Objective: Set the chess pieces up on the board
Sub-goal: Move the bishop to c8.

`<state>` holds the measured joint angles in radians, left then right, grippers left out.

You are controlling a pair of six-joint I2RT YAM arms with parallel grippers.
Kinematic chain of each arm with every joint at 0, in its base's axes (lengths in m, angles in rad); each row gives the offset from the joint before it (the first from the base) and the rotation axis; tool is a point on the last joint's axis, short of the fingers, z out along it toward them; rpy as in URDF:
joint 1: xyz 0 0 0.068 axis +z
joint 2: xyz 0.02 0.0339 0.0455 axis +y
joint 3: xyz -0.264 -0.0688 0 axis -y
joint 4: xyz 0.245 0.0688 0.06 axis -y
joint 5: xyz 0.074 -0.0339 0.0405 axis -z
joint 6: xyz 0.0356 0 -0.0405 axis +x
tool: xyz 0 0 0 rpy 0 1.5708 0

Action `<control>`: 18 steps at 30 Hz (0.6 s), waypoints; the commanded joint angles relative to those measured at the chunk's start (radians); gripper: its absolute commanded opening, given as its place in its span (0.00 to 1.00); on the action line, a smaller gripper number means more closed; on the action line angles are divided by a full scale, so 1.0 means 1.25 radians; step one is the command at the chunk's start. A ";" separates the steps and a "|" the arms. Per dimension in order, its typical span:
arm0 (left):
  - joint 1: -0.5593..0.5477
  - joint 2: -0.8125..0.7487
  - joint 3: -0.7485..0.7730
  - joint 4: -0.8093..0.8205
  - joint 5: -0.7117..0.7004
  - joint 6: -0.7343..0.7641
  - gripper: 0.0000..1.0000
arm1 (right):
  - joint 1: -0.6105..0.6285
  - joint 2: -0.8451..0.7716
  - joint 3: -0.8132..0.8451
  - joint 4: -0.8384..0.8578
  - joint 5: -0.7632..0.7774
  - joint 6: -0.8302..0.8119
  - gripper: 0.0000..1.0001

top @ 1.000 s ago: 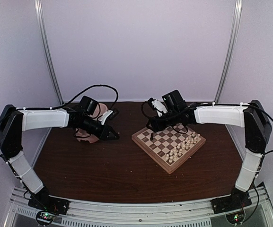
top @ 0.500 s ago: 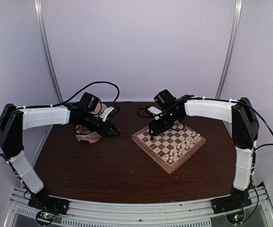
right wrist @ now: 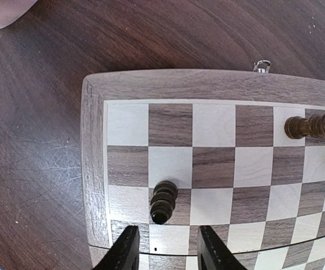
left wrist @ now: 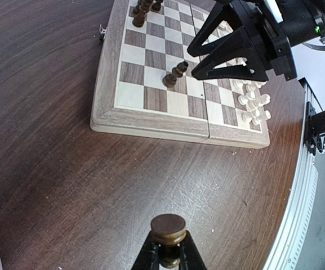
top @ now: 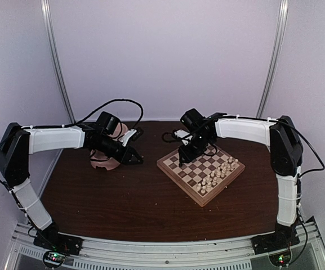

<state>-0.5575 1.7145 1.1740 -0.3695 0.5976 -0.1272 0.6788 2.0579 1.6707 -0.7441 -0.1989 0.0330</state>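
Observation:
The board lies right of centre, turned like a diamond. One dark chess piece stands alone near the board's left edge, just ahead of my right gripper, which hovers open above it with nothing between its fingers. More dark pieces stand along the far edge. My left gripper is shut on a dark piece, whose round base faces the camera, above the bare table short of the board. In the top view the left gripper sits left of the board.
Cream chessmen crowd the board's right side. A pink bowl sits under my left arm at the back left. A small metal clasp sticks out of the board's far edge. Dark wood table surrounds the board.
My right arm has come down over the board's left corner and its jaws have narrowed. The left gripper has barely shifted, still holding its piece.

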 commanded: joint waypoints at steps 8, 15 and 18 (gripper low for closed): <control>-0.004 0.023 0.028 0.005 -0.003 0.021 0.10 | 0.007 0.048 0.067 -0.017 0.014 -0.001 0.31; -0.004 0.027 0.039 -0.009 -0.007 0.031 0.10 | 0.008 0.063 0.079 -0.018 0.007 0.003 0.21; -0.004 0.027 0.044 -0.012 -0.012 0.031 0.10 | 0.008 0.063 0.089 -0.021 0.010 0.004 0.15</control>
<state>-0.5575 1.7355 1.1969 -0.3767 0.5957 -0.1089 0.6834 2.1265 1.7351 -0.7574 -0.2008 0.0322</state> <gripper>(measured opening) 0.105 0.171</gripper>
